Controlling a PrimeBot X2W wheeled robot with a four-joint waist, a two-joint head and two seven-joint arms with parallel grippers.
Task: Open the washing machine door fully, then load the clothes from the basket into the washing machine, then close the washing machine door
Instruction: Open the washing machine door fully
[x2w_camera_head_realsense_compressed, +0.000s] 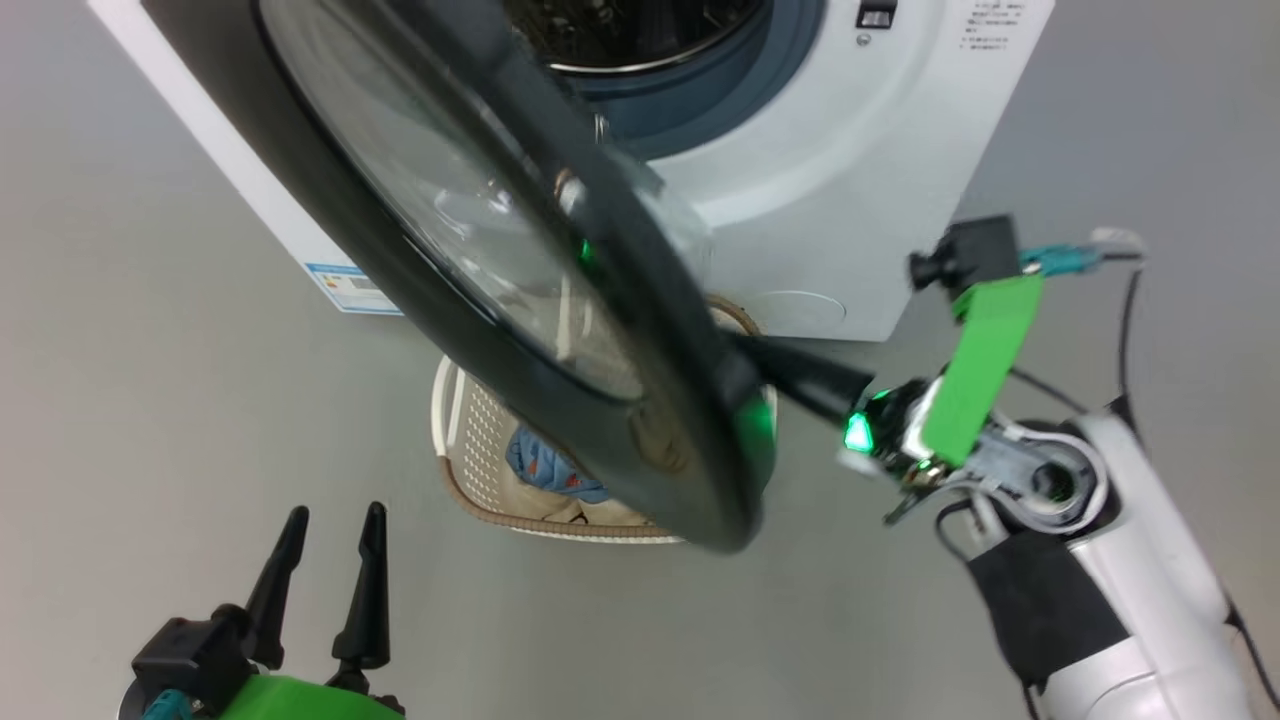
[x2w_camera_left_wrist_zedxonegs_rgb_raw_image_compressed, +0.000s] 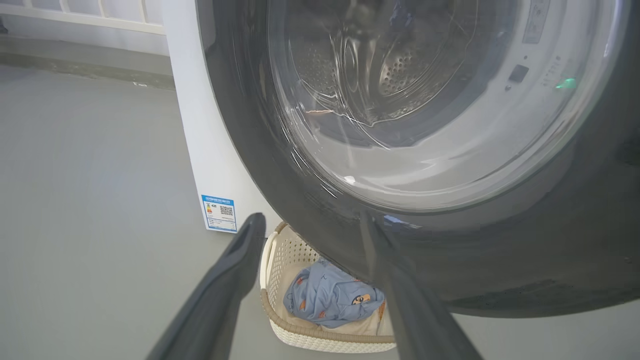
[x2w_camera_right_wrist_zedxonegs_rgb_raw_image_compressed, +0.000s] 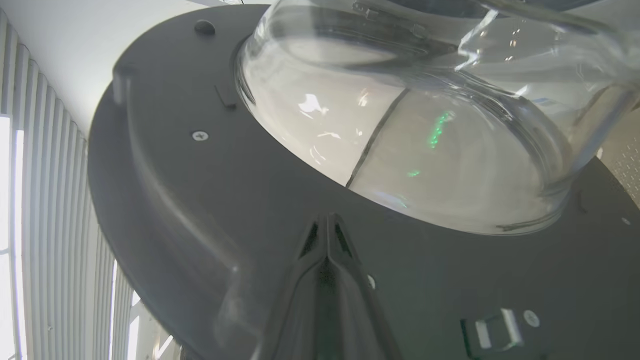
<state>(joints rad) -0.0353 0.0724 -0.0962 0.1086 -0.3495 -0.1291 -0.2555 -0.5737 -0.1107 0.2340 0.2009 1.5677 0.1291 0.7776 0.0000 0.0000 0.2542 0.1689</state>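
We judge the washing machine door (x2w_camera_head_realsense_compressed: 660, 330) to be stiff, fairly heavy and swinging only on its hinge. Its glossy black rim looks slippery and the bulging glass bowl (x2w_camera_right_wrist_zedxonegs_rgb_raw_image_compressed: 400, 140) fragile, so we would push on the flat inner rim rather than pinch it. The right gripper (x2w_camera_right_wrist_zedxonegs_rgb_raw_image_compressed: 327, 225) has its jaws pressed together and seems to lie against that inner face, just beside the glass. The left gripper (x2w_camera_head_realsense_compressed: 336, 512) hangs low at the near left with its jaws spread wide and nothing between them. The door stands part open over the basket (x2w_camera_head_realsense_compressed: 470, 470), which sits near the foot of the washing machine (x2w_camera_head_realsense_compressed: 850, 180) and holds the soft, light clothes (x2w_camera_left_wrist_zedxonegs_rgb_raw_image_compressed: 330, 297). The grey floor (x2w_camera_head_realsense_compressed: 150, 400) looks smooth and level, and a white railing (x2w_camera_left_wrist_zedxonegs_rgb_raw_image_compressed: 100, 12) stands far left.
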